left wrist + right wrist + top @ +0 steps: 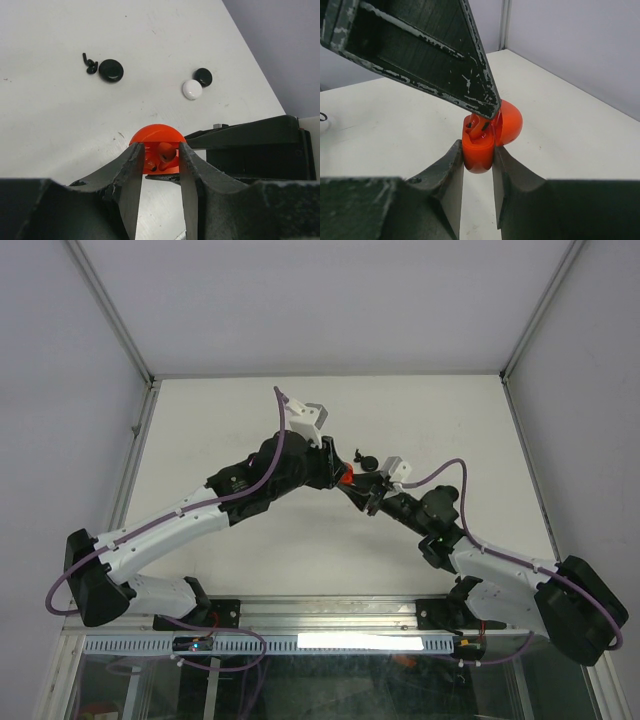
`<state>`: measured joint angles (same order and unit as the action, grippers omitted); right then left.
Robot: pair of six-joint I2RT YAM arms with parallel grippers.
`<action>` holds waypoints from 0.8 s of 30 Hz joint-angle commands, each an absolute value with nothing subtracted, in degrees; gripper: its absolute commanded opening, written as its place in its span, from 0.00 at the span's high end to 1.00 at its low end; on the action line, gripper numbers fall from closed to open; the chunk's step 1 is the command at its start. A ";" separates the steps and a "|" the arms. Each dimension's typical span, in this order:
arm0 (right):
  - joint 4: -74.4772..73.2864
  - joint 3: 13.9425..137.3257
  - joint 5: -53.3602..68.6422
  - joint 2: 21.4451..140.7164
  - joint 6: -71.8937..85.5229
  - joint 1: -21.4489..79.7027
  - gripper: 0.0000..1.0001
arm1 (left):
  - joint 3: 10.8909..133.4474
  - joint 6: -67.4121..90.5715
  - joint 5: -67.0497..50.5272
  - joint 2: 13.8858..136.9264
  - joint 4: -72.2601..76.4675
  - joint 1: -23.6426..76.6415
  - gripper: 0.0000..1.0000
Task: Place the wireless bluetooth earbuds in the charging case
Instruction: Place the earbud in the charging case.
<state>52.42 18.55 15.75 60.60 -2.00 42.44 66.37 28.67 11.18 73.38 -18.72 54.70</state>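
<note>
place: robot lab cell | shown by: white table (200, 430), plain wall panels (320, 300) (aluminium posts (111, 310)), arm-mounting rail (330, 611)

White table (330, 560) under me, matte, with a few faint scuffs (120, 135) on it. Pale grey back wall (330, 300) straight ahead, and side walls (50, 390) closing in left and right. Metal struts (110, 308) run down the corners. At the near edge there's a metal rail (330, 615), with a bright strip of light (370, 642) just below it. Soft, even light all over.
</note>
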 commanded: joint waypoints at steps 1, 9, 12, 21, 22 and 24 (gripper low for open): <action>53.26 21.08 13.83 59.67 -5.17 42.98 1.00 | 69.90 26.89 12.69 73.65 -19.85 55.40 0.66; 53.33 20.87 13.55 59.38 -5.54 42.98 1.00 | 70.24 26.98 12.13 73.96 -20.71 55.38 0.71; 53.31 20.91 13.56 59.24 -5.46 42.98 1.00 | 70.31 26.91 11.81 74.08 -21.15 55.39 0.72; 53.52 20.82 15.24 58.91 -4.89 42.98 1.00 | 70.81 22.51 9.42 73.64 -21.16 55.41 0.73; 53.59 20.83 15.54 58.82 -4.77 42.98 1.00 | 70.84 21.97 8.75 73.56 -20.97 55.40 0.73; 53.92 20.76 16.03 58.73 -4.46 42.98 1.00 | 70.84 21.03 7.31 73.56 -20.47 55.45 0.73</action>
